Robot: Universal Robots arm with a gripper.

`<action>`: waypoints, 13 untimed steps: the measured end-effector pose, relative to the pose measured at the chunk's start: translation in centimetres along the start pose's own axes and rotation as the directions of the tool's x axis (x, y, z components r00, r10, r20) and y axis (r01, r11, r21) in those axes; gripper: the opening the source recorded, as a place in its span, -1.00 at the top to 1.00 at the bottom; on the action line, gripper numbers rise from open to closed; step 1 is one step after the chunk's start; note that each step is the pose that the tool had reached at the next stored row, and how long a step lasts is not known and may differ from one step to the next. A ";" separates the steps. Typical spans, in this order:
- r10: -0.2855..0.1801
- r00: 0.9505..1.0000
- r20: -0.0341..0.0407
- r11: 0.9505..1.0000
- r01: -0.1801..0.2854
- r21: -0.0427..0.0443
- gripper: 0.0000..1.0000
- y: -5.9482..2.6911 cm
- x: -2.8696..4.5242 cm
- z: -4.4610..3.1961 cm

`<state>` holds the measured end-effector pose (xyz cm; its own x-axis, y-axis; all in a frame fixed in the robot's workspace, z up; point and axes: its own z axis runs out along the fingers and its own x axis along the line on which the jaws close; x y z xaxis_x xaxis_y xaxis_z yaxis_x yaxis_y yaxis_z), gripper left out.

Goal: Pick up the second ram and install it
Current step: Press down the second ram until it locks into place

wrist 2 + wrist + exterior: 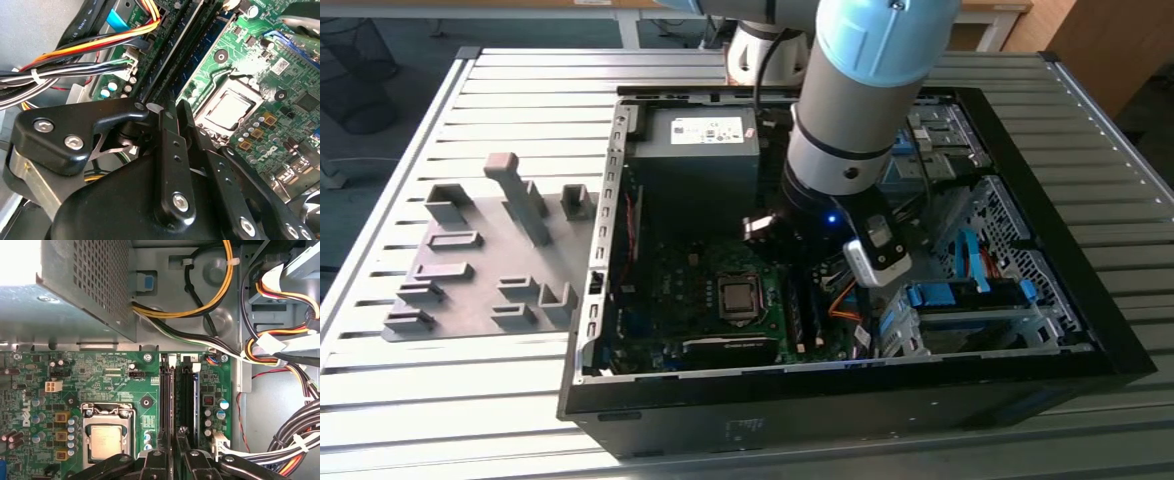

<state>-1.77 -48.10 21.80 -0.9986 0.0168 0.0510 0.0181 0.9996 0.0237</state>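
1. Inside the case (607,180), the pincer (171,437) reaches down over the board (115,375), so that its jaws line up with the memory slots.
2. Directly between the jaws, and running on ahead of them, the ram (167,395) stands on edge in its slot.
3. Jaws narrow, not yet pinching the ram's near end; a thin card probably needs a close grip to stay upright while seating.

Gripper (171,447) fingertips cut off by the first wrist view's edge, arm (861,110) hiding the computer case's (1067,300) middle in the exterior view, memory slots (167,60) partly hidden behind gripper in the second wrist view
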 end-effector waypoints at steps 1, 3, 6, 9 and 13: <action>0.000 1.000 0.000 1.000 0.000 0.001 0.57 0.00 -0.05 0.01; 0.000 1.000 0.000 1.000 0.000 0.003 0.57 0.00 -0.09 0.04; 0.000 1.000 0.000 1.000 0.000 0.006 0.57 0.00 -0.14 0.08; 0.000 1.000 0.000 1.000 0.000 0.009 0.73 0.00 -0.19 0.10; 0.001 1.000 0.000 1.000 -0.001 0.013 0.77 0.00 -0.23 0.11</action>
<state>-1.54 -48.10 21.67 -0.9986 0.0175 0.0507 0.0181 0.9998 0.0106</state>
